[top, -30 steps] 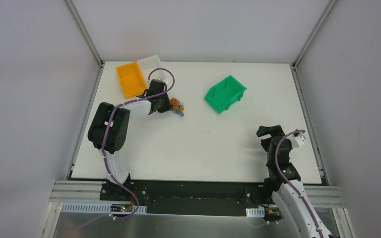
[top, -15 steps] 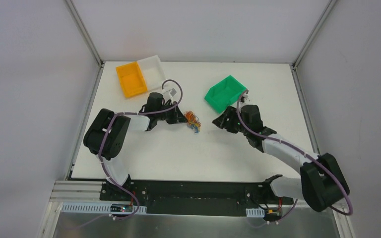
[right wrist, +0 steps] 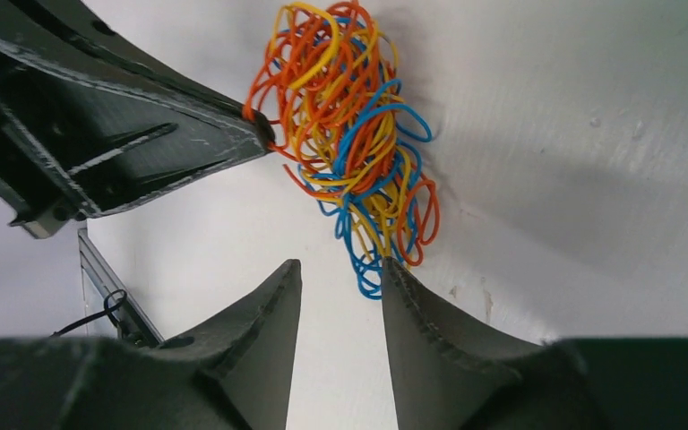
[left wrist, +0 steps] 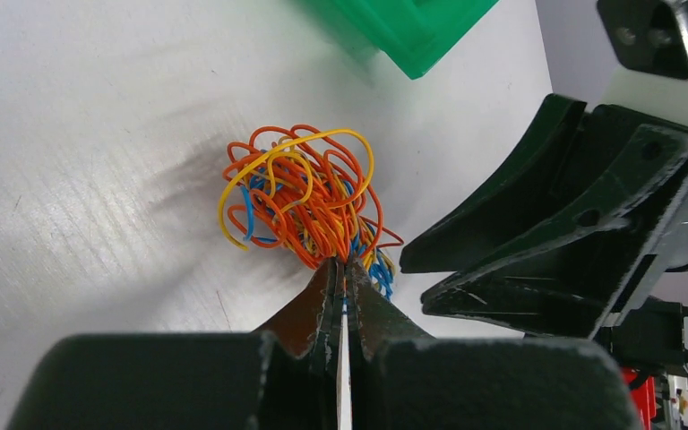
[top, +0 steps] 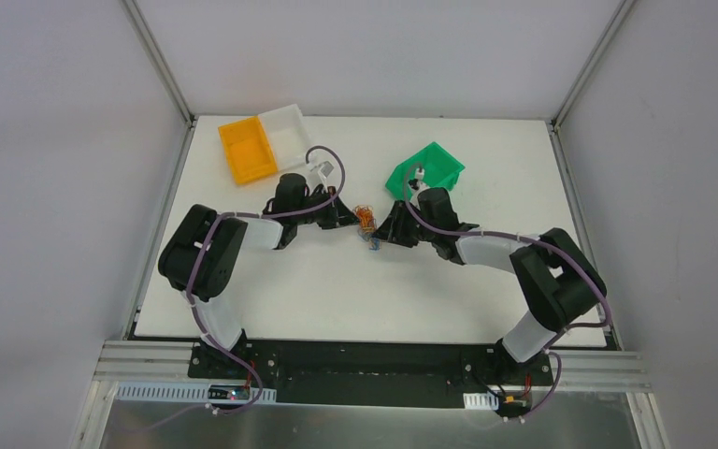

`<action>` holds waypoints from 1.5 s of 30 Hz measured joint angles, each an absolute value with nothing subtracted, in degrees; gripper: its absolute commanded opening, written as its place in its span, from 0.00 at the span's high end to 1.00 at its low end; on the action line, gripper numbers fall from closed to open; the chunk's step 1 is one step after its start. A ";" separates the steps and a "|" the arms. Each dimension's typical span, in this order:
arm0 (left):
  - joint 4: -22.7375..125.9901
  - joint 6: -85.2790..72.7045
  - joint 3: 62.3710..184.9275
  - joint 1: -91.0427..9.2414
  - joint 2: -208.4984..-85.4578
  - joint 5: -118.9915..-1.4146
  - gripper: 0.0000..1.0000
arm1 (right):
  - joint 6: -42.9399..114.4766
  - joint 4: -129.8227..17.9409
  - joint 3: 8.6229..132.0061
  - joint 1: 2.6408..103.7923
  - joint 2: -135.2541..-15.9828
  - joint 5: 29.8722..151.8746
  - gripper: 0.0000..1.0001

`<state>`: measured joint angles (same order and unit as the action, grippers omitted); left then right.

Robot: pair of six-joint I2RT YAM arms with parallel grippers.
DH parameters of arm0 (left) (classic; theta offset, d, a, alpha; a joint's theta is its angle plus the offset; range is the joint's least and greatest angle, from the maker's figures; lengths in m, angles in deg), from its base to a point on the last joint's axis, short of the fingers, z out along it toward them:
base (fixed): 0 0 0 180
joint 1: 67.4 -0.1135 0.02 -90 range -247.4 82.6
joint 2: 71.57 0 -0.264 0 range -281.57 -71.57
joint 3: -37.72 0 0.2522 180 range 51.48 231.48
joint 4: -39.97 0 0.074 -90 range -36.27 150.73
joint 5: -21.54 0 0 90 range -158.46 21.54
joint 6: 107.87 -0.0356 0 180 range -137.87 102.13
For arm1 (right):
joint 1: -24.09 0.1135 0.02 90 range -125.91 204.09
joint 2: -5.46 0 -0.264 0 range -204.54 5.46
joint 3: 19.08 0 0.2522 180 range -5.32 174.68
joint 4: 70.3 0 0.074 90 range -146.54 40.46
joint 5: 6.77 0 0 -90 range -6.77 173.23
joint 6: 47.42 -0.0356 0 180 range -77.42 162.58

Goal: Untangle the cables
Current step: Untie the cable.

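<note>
At mid-frame the left gripper (left wrist: 342, 265) is pinching the cables (left wrist: 305, 202) — all one clump, nothing separated — the right gripper (right wrist: 340, 269) gaping just below.

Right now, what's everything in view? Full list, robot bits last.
cables: one tangled clump, orange, yellow and blue, mid-table between the two grippers
green bin: one, green, far side, right of the clump
orange bin: one, orange, far left corner
white bin: one, white, right beside the orange bin
table: one, white, under everything
left arm: one, black and white, near left
right arm: one, black and white, near right
left gripper: one, black, shut on the clump's edge
right gripper: one, black, jaws apart at the clump's blue end
</note>
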<state>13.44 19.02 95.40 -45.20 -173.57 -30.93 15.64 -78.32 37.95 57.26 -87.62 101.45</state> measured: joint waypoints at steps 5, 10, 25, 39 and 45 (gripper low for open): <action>14.38 18.78 96.36 -45.20 -173.57 -30.97 1.00 | 15.69 -75.54 39.06 57.34 -89.69 98.96 0.55; 16.63 18.73 97.41 -45.20 -173.57 -30.99 1.00 | 15.71 -73.79 39.15 57.34 -89.74 94.74 0.53; 21.70 18.08 99.77 -45.18 -174.22 -31.06 1.00 | 15.40 -72.57 42.75 57.34 -92.90 93.43 1.00; 36.21 11.41 98.00 -44.81 -167.16 -41.20 1.00 | 11.78 -70.43 35.52 56.51 -80.47 76.10 1.00; 44.15 8.11 93.67 -44.48 -154.90 -49.87 1.00 | 6.90 -69.55 27.80 53.87 -66.92 62.72 1.00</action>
